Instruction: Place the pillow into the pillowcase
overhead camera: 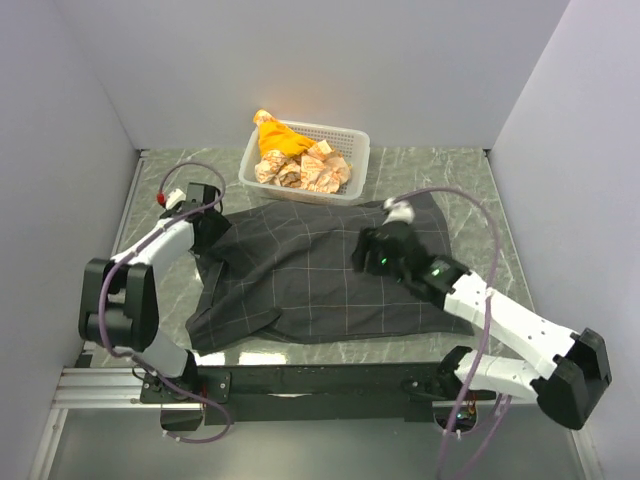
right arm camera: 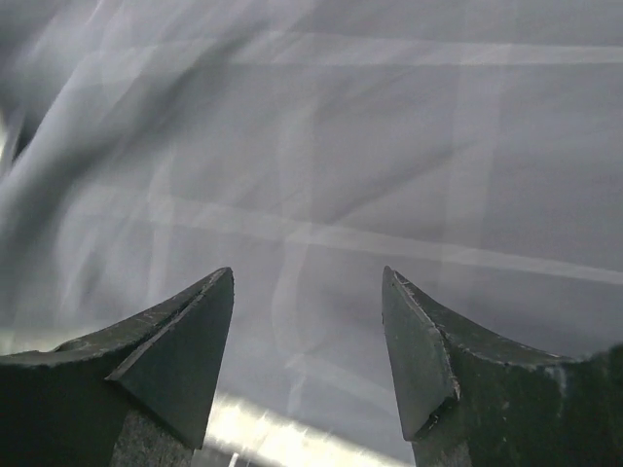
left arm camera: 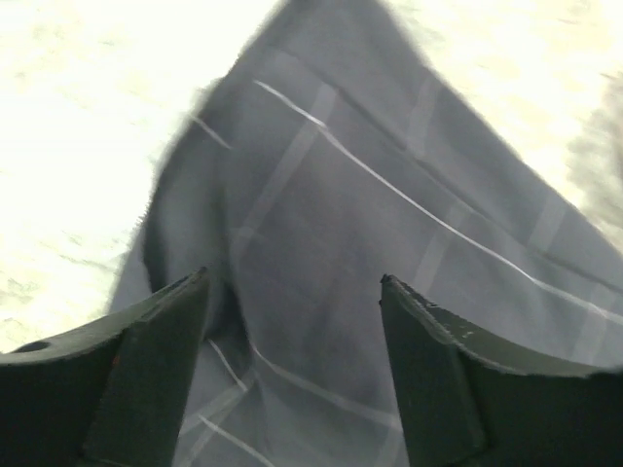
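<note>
No pillow shows outside the pillowcase (overhead camera: 320, 280), nor any sign of one inside; my left gripper (left arm camera: 292, 282) and right gripper (right arm camera: 309, 277) stand wide over the pillowcase, holding nothing.

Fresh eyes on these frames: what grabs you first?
The dark grid-checked pillowcase lies rumpled across the middle of the table, with the left gripper at its left edge and the right gripper over its right part, both open and holding nothing. Next, the white basket at the far edge, holding an orange cloth and crumpled wrappers.
</note>
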Motion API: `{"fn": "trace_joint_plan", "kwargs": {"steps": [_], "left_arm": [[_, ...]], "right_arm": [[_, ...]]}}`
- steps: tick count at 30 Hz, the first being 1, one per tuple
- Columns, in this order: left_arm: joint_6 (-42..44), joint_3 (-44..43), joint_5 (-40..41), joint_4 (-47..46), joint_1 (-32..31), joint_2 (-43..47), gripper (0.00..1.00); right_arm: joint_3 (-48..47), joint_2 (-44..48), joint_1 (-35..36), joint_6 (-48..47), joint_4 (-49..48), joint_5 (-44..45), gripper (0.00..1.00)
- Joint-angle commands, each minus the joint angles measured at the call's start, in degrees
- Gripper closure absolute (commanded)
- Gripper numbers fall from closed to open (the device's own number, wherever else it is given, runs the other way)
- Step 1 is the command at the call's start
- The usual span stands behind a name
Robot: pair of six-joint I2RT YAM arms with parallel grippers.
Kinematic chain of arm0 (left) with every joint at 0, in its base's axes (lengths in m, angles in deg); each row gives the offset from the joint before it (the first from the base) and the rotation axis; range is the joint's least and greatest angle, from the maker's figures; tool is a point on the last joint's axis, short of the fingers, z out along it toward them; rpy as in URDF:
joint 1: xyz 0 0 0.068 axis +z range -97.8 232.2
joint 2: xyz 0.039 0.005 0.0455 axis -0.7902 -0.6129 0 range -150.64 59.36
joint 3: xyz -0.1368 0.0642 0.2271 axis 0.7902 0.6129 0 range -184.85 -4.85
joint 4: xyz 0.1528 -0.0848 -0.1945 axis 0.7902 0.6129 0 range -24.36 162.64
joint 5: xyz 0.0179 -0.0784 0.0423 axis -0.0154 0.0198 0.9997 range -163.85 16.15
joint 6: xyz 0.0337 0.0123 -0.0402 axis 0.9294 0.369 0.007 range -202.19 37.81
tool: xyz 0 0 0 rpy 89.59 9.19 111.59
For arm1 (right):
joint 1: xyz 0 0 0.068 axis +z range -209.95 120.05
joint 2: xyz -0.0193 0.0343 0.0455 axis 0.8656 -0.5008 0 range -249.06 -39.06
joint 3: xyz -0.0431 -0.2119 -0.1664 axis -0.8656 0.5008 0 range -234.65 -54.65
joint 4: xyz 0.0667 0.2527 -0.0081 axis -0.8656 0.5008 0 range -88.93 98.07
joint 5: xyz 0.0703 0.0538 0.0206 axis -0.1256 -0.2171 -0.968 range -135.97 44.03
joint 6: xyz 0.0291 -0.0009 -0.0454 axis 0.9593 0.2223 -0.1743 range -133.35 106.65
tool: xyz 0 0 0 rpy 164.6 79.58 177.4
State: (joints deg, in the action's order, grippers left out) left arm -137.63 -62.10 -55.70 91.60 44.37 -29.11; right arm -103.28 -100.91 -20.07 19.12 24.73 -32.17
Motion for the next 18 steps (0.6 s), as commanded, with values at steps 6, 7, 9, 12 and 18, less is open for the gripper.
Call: {"fn": "trace_joint_plan", "kwargs": {"steps": [6,7,9,12,18], "left_arm": [[0.1,-6.2,1.0,-4.6,4.7,-11.4,0.26],[0.2,-6.9,0.3,-4.9,4.8,-13.5,0.28],[1.7,-8.8,-1.2,-6.6,5.4,-15.4,0.42],[2.6,-12.3,-2.8,-6.6,7.0,-18.1,0.90],[6.4,-21.3,-5.0,-3.6,12.1,-21.0,0.99]], "right_arm": [[1.0,-4.4,27.0,-0.7,-14.0,4.0,0.31],[0.8,-5.8,28.6,-1.7,-15.6,2.3,0.31],[-1.4,-11.6,31.2,-5.1,-18.8,1.5,0.31],[-7.0,-21.4,35.3,-9.3,-19.5,2.0,0.31],[-17.5,-38.9,36.7,-13.9,-23.2,0.3,0.28]]}}
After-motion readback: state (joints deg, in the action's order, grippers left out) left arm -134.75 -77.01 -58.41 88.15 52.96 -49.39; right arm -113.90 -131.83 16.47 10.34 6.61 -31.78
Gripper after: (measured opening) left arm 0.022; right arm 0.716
